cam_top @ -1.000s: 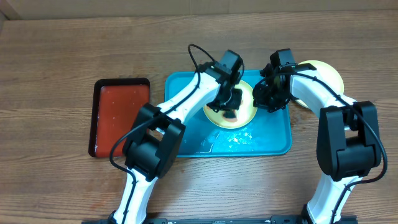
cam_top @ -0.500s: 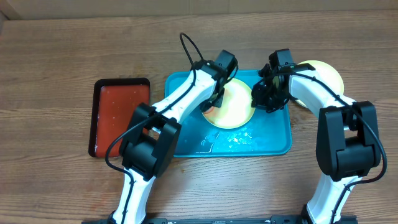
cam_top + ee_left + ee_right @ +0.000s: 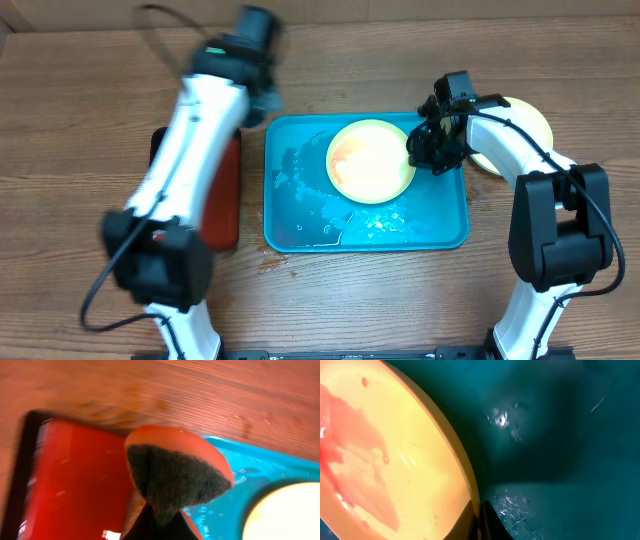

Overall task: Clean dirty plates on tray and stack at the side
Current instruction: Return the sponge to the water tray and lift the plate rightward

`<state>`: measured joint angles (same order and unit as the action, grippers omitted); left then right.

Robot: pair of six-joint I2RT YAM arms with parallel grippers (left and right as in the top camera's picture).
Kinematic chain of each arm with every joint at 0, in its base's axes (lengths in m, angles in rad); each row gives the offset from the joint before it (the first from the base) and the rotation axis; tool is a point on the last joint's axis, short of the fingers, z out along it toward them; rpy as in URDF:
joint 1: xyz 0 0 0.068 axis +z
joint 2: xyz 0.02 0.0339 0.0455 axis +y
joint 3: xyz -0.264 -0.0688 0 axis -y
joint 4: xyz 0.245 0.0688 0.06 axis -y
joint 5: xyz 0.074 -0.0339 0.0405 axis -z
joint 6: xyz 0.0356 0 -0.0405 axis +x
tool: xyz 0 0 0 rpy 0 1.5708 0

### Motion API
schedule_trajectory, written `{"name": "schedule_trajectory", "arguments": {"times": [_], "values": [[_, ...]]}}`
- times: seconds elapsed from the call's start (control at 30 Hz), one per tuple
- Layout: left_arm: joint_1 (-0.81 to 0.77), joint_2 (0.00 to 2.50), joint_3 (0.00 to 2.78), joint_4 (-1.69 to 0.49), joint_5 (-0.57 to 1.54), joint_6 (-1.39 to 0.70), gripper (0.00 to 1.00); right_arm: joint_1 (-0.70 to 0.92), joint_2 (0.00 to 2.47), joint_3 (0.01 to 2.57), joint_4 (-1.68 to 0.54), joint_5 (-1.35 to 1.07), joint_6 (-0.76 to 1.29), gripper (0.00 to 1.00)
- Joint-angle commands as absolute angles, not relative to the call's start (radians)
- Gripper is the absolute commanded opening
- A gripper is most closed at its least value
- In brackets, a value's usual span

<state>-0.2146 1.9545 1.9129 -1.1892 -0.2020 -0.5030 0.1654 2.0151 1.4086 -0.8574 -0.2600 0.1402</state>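
The left tool (image 3: 155, 522), pinching an orange dark-faced sponge (image 3: 175, 477), had swung off the smeared round yellow-green plastic plate (image 3: 370, 160), whose rim the right tool (image 3: 428, 152) pinched; cleaning looked unfinished.

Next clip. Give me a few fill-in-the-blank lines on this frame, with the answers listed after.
1. The plate with the orange smear lies on the ____ tray.
2. The left gripper has its jaws shut on a ____.
3. The right gripper pinches the plate by its ____.
4. The smaller tray on the left is ____.

Missing words: turquoise; sponge; rim; red.
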Motion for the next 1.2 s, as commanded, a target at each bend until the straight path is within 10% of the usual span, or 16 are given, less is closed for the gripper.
{"name": "schedule_trajectory", "arguments": {"times": [0.0,0.8,0.93,1.17], "values": [[-0.065,1.942,1.912,-1.235,-0.047,-0.532,0.04,0.215,1.917,1.473,-0.855,-0.144,0.096,0.04],[0.176,1.969,1.468,-0.994,-0.131,-0.64,0.05,0.796,1.823,1.574,-0.826,1.063,-0.287,0.04],[0.176,1.969,1.467,-0.994,-0.13,-0.64,0.28,0.841,1.823,1.574,-0.775,1.114,-0.37,0.04],[0.176,1.969,1.47,-0.994,-0.125,-0.639,0.32,0.895,1.823,1.574,-0.691,1.146,-0.506,0.04]]}}
